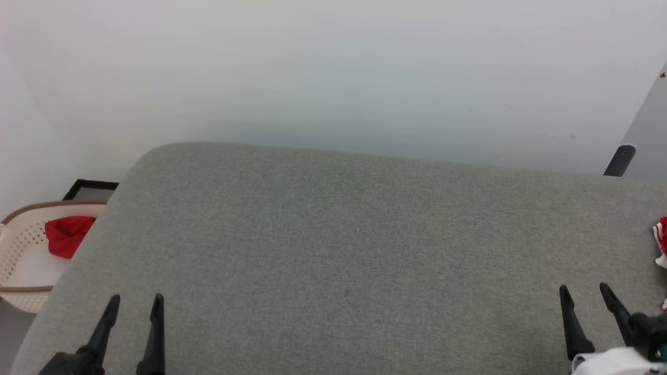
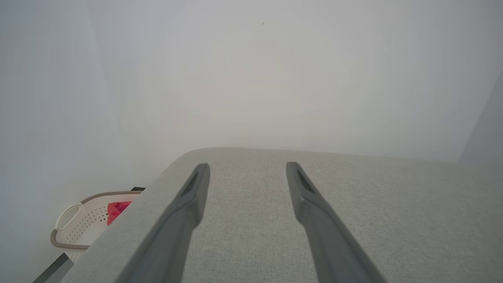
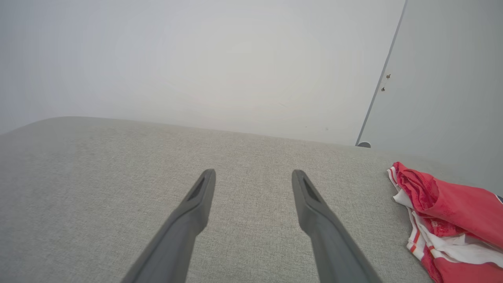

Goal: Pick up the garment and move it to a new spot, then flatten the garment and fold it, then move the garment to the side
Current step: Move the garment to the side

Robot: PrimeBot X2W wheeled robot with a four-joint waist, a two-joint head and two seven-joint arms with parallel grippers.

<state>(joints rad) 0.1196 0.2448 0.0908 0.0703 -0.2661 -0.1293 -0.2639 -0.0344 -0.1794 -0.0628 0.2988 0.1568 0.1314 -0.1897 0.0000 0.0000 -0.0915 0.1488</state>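
The grey fabric-covered bench (image 1: 333, 250) is seen across most of the head view. Folded garments are found stacked at the bench's right edge, red with white striped trim. A white perforated basket (image 1: 21, 260) is set beside the left corner, with a red cloth (image 1: 68, 235) inside. The left tool (image 1: 137, 298) and right tool (image 1: 583, 287) are held wide open over the bench, with nothing gripped.

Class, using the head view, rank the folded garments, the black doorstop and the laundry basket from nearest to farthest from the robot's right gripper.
From the right gripper:
1. Folded garments, just to its right on the grey cushion.
2. Black doorstop, farther back, upper right.
3. Laundry basket, far left, beside the cushion.
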